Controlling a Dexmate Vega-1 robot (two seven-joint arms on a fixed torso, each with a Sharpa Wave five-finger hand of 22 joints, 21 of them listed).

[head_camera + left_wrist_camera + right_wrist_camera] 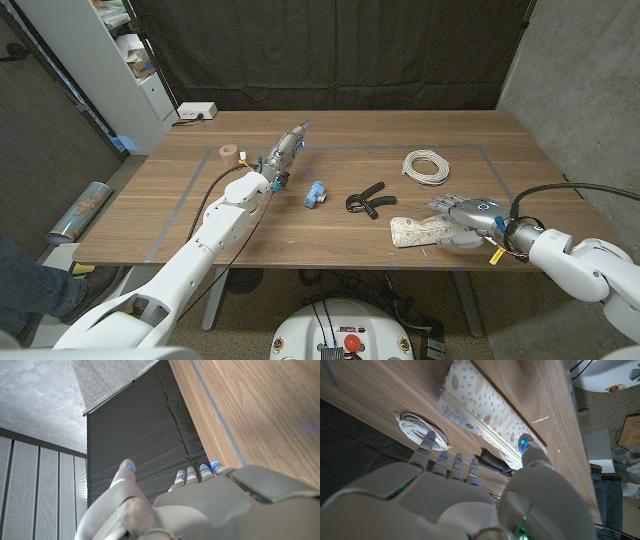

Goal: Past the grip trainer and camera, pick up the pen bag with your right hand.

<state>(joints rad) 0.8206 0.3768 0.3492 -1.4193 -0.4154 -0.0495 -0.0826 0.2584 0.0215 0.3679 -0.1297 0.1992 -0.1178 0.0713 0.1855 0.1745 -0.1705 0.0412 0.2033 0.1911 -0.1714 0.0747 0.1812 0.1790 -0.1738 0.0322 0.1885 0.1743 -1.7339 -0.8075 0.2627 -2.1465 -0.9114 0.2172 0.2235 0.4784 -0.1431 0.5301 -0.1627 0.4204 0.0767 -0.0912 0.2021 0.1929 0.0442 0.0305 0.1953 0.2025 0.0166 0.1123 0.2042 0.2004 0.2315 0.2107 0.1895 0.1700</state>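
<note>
Near table's front edge: your right hand (462,222) is closing in on the pen bag (415,232), fingers spread, grasping nothing.
Remaining: you're needing grip and lift.

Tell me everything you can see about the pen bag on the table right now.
The pen bag is a long, soft-looking pouch, cream-coloured with a small leaf print and a zip line along its length, as the right wrist view shows. It lies flat on the wooden table near the front edge, just in front of the black grip trainer. The right hand is at its right end, fingers spread about it; they do not grip it.
</note>
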